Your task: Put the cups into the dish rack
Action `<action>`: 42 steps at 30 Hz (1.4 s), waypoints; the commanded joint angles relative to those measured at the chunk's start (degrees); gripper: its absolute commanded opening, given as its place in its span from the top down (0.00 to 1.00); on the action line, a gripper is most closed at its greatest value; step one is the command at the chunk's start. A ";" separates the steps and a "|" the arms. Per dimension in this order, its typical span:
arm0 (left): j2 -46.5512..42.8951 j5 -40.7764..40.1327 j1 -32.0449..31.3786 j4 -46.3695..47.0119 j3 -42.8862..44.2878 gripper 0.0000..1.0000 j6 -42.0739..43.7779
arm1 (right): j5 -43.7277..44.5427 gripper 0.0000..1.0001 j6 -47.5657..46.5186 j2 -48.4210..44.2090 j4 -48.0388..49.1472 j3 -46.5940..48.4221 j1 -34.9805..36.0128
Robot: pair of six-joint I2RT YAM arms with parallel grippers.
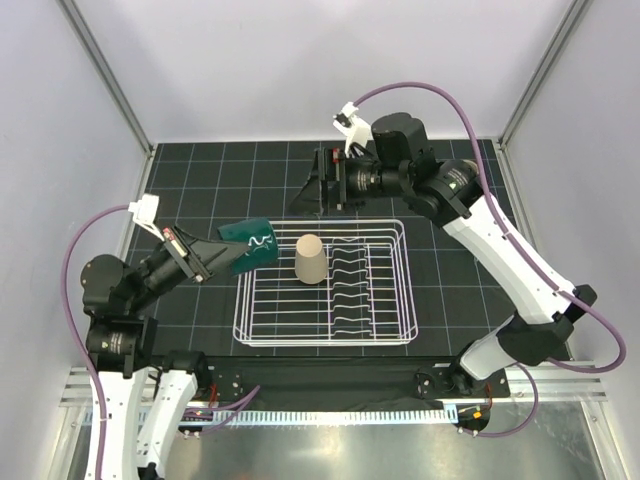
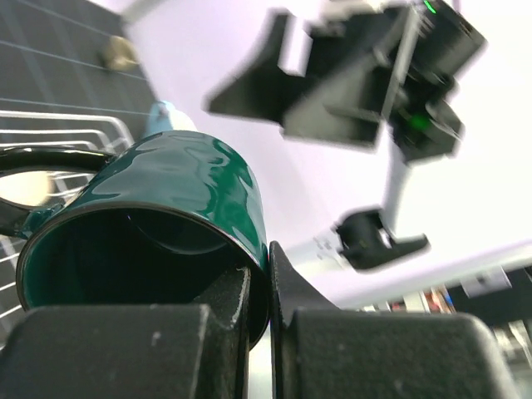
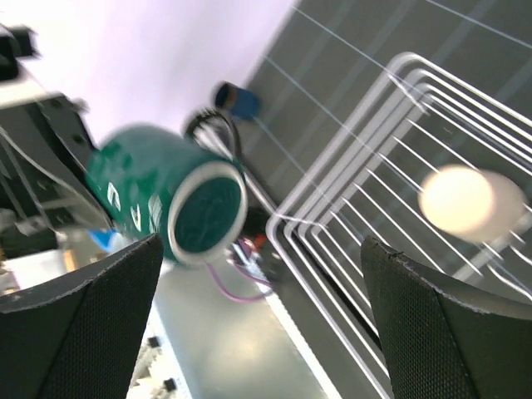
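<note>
Fingers of the left gripper [image 1: 218, 256] pinch the rim of the dark teal-green mug [image 1: 251, 243] in the top view. They carry it on its side, base pointing toward the dish rack [image 1: 325, 335], at the rack's far-left corner. A rim grip like this leaves the mug's body free to be lowered among the wires. The beige cup [image 1: 311, 258] already stands mouth-down on the rack floor, just left of the wavy dividers [image 1: 350, 285]. The right gripper [image 1: 315, 182] hangs beyond the rack's far edge, spread and empty, still on the move rather than parked.

From the left wrist, one finger [image 2: 218, 328] sits inside the mug [image 2: 187, 187] and the other outside, clamped tight on the wall. The mug's handle [image 2: 46, 158] juts left toward the rack wires [image 2: 71, 125]. The other arm looms blurred behind.

From the right wrist, its own fingers [image 3: 79, 324] stand wide apart with nothing between them. The mug [image 3: 166, 204] shows base-first, in the air outside the rack's corner [image 3: 332, 216], so it is judged not yet loaded. The beige cup [image 3: 470, 199] is a pale blur inside.
</note>
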 commanded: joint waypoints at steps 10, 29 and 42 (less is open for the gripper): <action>-2.42 13.77 0.00 11.46 3.50 0.99 0.45 | -16.36 0.03 20.36 8.33 16.33 4.04 0.00; -0.32 14.12 -1.59 14.27 4.99 1.00 5.81 | -28.23 0.11 35.33 9.39 37.51 -6.33 4.22; -3.30 12.10 -2.20 13.65 5.08 1.00 18.20 | -32.36 0.18 39.20 12.11 41.47 -6.07 4.83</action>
